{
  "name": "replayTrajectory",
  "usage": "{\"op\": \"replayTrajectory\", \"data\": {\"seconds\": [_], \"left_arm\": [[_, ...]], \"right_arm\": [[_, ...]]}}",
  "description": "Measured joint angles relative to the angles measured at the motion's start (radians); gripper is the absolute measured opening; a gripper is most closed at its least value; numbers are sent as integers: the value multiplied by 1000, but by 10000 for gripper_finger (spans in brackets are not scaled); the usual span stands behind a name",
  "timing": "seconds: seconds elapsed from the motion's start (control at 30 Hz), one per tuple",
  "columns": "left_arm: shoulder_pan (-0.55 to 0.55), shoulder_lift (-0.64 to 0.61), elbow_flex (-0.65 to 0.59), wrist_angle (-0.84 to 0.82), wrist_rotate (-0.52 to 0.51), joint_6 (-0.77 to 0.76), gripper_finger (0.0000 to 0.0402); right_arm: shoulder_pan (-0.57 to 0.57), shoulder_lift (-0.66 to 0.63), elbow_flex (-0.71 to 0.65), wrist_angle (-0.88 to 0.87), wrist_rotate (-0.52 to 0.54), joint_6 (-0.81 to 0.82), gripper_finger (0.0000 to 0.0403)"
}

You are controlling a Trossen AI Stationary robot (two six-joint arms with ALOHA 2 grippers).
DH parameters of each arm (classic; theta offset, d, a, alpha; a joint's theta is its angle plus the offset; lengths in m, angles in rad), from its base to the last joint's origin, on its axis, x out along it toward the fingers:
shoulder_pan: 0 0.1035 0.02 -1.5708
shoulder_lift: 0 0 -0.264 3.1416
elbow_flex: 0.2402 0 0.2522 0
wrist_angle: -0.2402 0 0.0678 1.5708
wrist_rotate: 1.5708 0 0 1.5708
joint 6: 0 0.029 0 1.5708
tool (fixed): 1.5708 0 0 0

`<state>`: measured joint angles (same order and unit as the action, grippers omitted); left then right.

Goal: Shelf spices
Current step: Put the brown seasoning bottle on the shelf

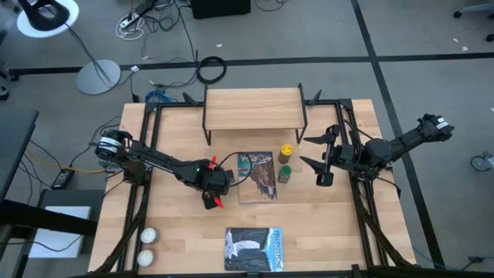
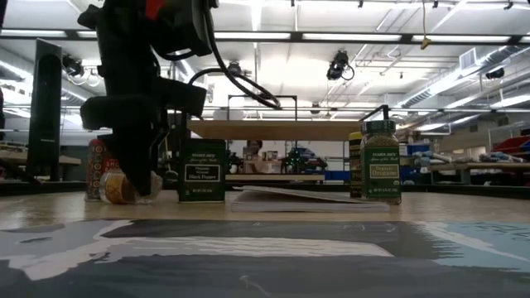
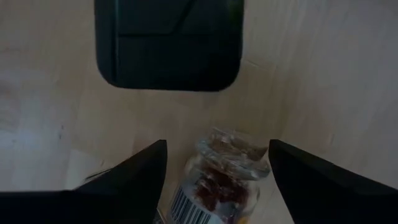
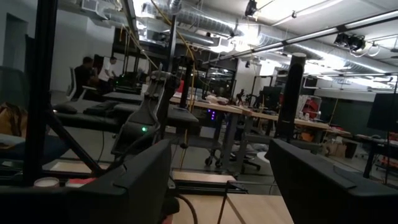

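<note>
Jar point(image 3: 219, 177) is lying on its side on the worktop point(image 3: 323, 74), sitting between the wide-open fingers of the left tool point(image 3: 217, 163), ungripped. Right tool point(image 1: 318, 160) is hovering open beside the shelf point(image 1: 252, 109).

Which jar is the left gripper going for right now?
Start at the shelf at the table's far edge, then come toward the front-left to the left gripper. Between its open fingers lies a tiny clear jar on its side, with reddish contents and a barcode label, unlike the upright dark square tin.
</note>
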<state>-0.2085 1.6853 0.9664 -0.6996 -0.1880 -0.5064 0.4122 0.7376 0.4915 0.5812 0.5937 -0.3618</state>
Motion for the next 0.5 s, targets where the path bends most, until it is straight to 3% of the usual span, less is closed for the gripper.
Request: {"op": "replayTrajectory", "data": {"seconds": [0.2,0.5], "left_arm": [[0,3,9,-30,15,29,241],[-3,14,40,-54,34,107,244]], "right_arm": [[0,0,0,0,0,0,270],[0,0,0,-1,0,0,270]]}}
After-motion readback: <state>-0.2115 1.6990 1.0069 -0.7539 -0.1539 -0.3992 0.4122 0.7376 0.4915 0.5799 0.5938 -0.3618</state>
